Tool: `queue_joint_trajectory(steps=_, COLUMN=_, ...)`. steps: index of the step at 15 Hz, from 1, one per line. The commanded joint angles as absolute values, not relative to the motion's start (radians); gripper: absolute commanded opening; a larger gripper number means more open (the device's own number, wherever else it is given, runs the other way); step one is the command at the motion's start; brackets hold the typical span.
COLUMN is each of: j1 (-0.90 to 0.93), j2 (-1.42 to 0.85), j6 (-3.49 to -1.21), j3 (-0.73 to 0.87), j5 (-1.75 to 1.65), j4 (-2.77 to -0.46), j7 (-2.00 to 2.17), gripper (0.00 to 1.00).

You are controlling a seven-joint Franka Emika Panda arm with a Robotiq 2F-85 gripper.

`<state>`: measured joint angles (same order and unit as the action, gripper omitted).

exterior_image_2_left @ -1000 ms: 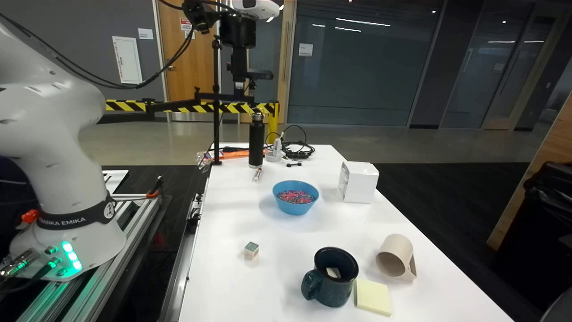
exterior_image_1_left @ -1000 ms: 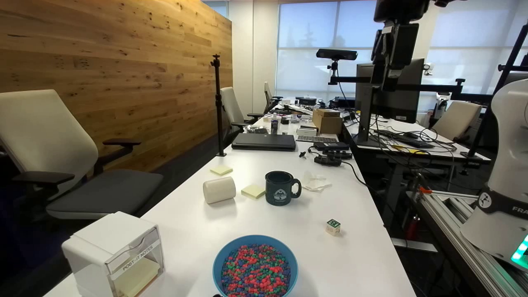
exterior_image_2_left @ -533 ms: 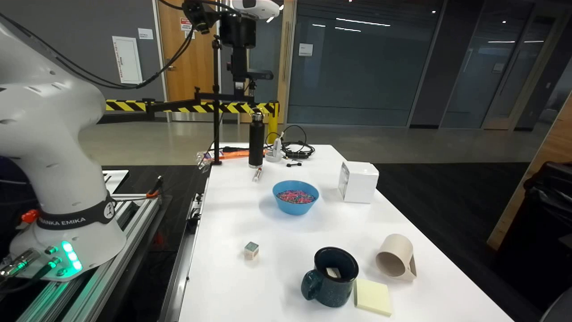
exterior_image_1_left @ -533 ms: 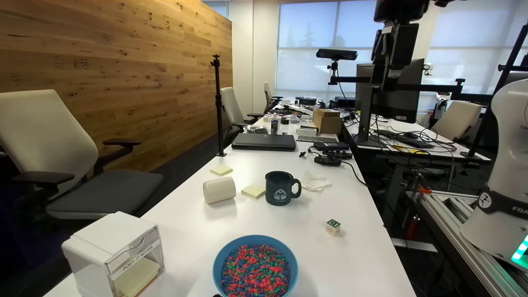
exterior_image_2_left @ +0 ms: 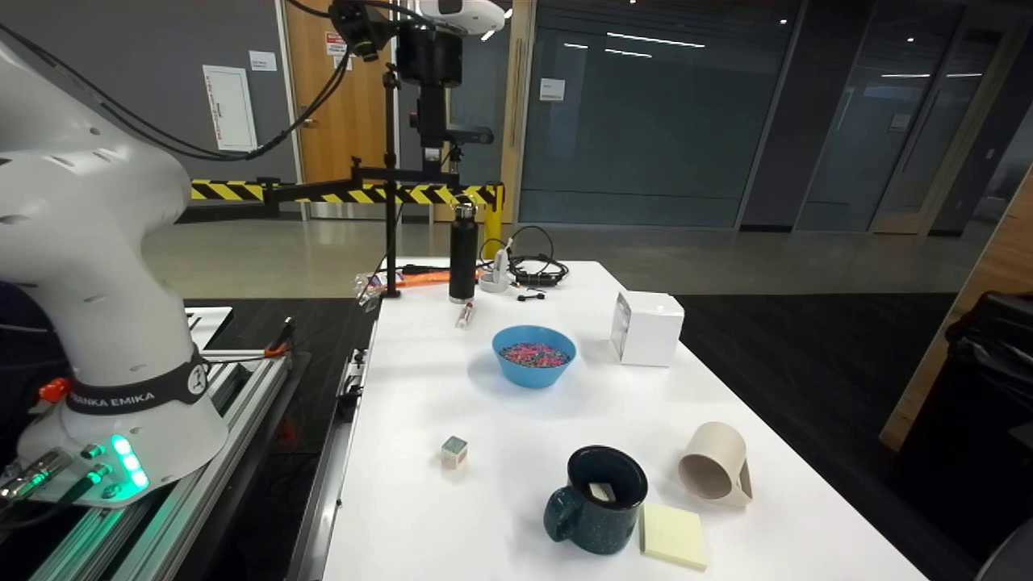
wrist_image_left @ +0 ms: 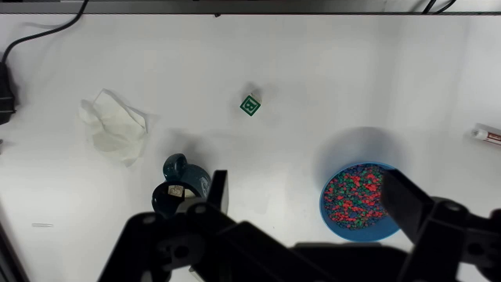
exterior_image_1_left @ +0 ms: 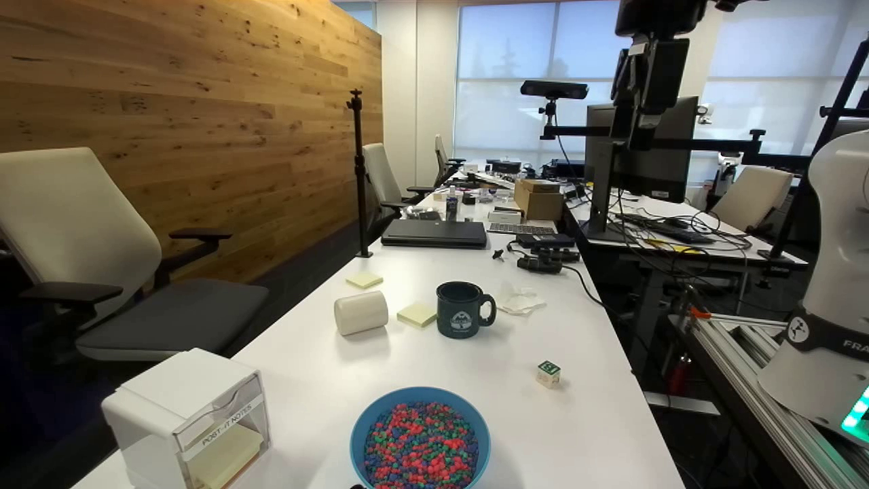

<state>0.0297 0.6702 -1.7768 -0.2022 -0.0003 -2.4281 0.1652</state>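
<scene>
My gripper [wrist_image_left: 305, 174] hangs high above the white table, its jaws wide apart with nothing between them. It also appears near the top of both exterior views. Below it lies a small wooden letter cube [wrist_image_left: 250, 105] with a green B on top, also seen in an exterior view [exterior_image_2_left: 453, 452]. A dark green mug [exterior_image_1_left: 457, 311] stands upright, and the wrist view shows a lettered block [wrist_image_left: 176, 190] inside it. The blue bowl [exterior_image_2_left: 533, 377] holds red, green and blue bits; a finger [wrist_image_left: 405, 203] partly covers it in the wrist view. A cream mug [exterior_image_2_left: 713, 456] lies on its side.
Yellow note pads [exterior_image_1_left: 417, 314] lie near the mugs, with a crumpled tissue [wrist_image_left: 115, 125] close by. A white note dispenser [exterior_image_1_left: 183, 407] stands along the table's edge. A black bottle [exterior_image_2_left: 463, 254], a marker [wrist_image_left: 491, 137], a laptop [exterior_image_1_left: 434, 233] and a black pole [exterior_image_1_left: 360, 176] are farther off.
</scene>
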Motion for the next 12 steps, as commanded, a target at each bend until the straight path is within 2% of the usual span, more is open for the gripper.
queue_joint_trajectory(steps=1, j1=0.049, j2=0.667, j6=-1.774, j3=-0.187, j5=-0.010, j4=-2.425, j7=0.175, gripper=1.00)
queue_joint_trajectory(steps=8, j1=0.061, j2=0.658, j6=-1.815, j3=-0.187, j5=0.017, j4=-2.417, j7=0.182, gripper=1.00)
queue_joint_trajectory(steps=12, j1=0.071, j2=0.640, j6=-1.940, j3=-0.196, j5=0.015, j4=-2.398, j7=0.193, gripper=1.00)
